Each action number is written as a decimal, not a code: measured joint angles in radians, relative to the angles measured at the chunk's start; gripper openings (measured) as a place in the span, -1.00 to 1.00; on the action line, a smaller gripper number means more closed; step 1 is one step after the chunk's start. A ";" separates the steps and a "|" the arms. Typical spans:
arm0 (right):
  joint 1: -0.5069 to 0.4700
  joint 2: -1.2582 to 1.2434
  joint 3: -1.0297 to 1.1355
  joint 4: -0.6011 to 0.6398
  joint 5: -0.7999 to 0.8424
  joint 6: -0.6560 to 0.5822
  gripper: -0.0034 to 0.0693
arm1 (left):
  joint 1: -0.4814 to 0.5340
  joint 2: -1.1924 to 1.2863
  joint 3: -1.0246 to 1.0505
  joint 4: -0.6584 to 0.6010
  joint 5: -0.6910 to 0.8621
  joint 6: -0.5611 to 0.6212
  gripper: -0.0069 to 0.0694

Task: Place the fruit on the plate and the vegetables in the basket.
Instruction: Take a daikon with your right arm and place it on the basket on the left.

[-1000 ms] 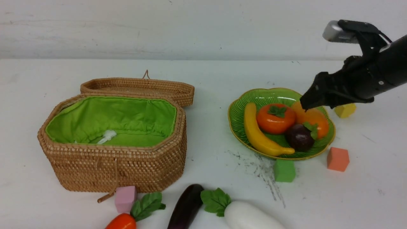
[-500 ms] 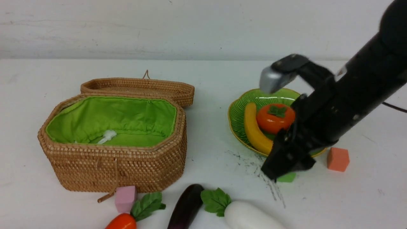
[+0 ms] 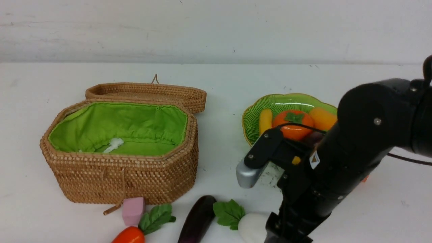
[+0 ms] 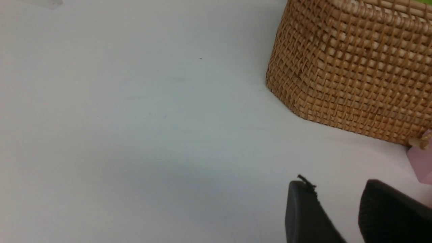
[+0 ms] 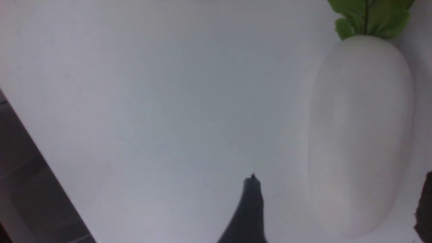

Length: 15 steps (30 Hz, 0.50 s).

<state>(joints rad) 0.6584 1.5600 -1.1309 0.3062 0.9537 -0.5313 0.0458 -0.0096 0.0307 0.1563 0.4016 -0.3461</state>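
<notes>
- Radish (image 5: 357,135) lies on the white surface (image 5: 152,101) at its near edge. Your right gripper (image 5: 337,206) hangs over the end away from the leaves, fingers spread wide, one on each side, neither clearly touching it.
- Your right arm (image 3: 354,152) bends down in front of the plate (image 3: 251,118) and hides its near half.
- On the plate you can see the banana (image 3: 265,120), persimmon (image 3: 293,123) and mango (image 3: 322,118).
- To the left of the radish, the eggplant (image 3: 197,219) and carrot (image 3: 130,235) lie on the surface.
- A pink cube (image 3: 133,209) sits just in front of the basket (image 3: 118,175), which stands open with its lid (image 3: 145,92) laid back and its green lining showing.
- Your left gripper (image 4: 351,216) hovers low near the basket's corner, fingers partly apart with nothing between them.
</notes>
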 joint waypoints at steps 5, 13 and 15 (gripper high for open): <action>0.029 0.053 0.000 -0.045 -0.041 0.011 0.90 | 0.000 0.000 0.000 0.000 0.000 0.000 -0.19; 0.033 0.239 0.000 -0.191 -0.127 0.081 0.89 | 0.000 0.000 0.000 0.000 0.000 0.000 -0.19; 0.033 0.263 0.000 -0.210 -0.135 0.090 0.87 | 0.000 0.000 0.000 0.000 0.000 0.000 -0.19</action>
<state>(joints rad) 0.6918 1.8229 -1.1309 0.0962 0.8185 -0.4411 0.0458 -0.0096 0.0307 0.1563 0.4016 -0.3461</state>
